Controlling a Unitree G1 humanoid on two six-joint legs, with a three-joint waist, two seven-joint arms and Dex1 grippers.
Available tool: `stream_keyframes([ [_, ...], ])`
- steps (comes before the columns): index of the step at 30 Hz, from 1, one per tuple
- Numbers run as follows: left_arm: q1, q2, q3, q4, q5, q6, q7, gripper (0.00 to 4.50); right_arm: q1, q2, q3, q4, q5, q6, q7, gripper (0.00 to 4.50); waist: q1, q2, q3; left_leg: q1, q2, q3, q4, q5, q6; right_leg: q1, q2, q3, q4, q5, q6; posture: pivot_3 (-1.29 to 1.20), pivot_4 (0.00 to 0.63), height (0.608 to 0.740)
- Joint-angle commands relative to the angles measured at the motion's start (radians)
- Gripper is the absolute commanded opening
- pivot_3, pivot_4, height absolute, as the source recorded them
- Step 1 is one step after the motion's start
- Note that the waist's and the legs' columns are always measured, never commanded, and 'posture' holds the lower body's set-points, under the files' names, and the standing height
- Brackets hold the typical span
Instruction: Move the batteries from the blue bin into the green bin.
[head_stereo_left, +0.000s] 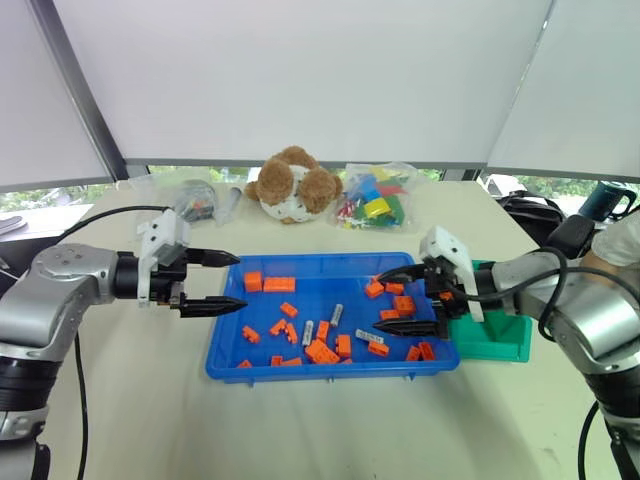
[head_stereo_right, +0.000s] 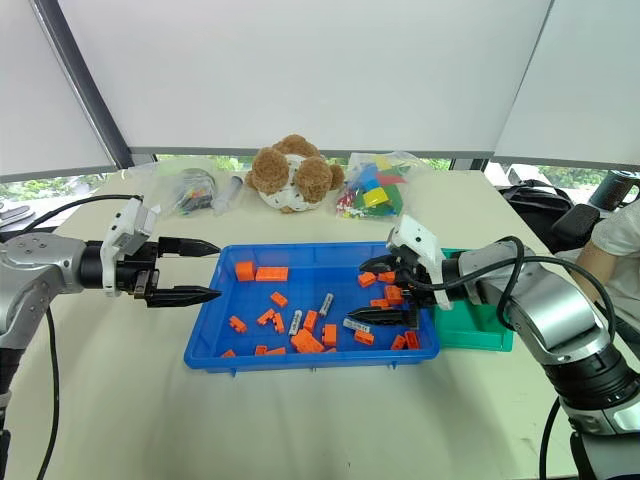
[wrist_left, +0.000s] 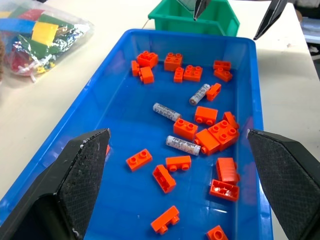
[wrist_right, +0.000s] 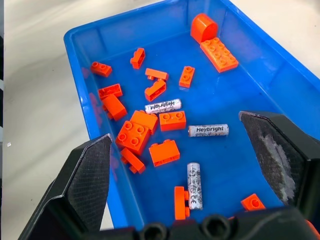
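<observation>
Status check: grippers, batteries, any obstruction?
Left gripper and right gripper open, empty. Three batteries in blue bin, none in green bin. Orange bricks crowd them.

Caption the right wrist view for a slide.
Open right hand poised over three small silver-grey cylindrical batteries among orange plastic toy bricks in the shallow blue plastic bin.

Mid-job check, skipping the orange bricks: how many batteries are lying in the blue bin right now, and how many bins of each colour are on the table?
Batteries lying among the bricks: 3
Blue bin: 1
Green bin: 1
Total: 5
</observation>
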Motion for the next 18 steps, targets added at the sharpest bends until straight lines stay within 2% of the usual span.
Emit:
stream_keyframes([
  [1,0.012,0.012,0.028,-0.025,-0.013,-0.018,-0.015,4.50,-0.031,0.009,0.001,0.001,-0.023,-0.022,0.005,4.46,-0.001,0.000,0.000,0.000,0.000,0.000,0.000,0.000,0.000,0.000,0.000,0.000,0.000,0.000,0.000,0.00,0.150,0.733],
  [13,0.018,-0.002,0.040,-0.062,-0.026,-0.009,0.035,4.50,-0.063,0.063,0.019,0.022,-0.062,-0.027,-0.021,4.46,-0.001,0.000,0.000,0.000,0.000,0.000,0.000,0.000,0.000,0.000,0.000,0.000,0.000,0.000,0.000,0.00,0.150,0.733],
  [18,0.024,-0.008,0.049,-0.074,-0.044,0.000,0.061,4.50,-0.123,0.119,0.042,0.074,-0.084,0.007,-0.046,4.46,-0.002,0.000,0.000,0.000,0.000,0.000,0.000,0.000,0.000,0.000,0.000,0.000,0.000,0.000,0.000,0.00,0.150,0.733],
])
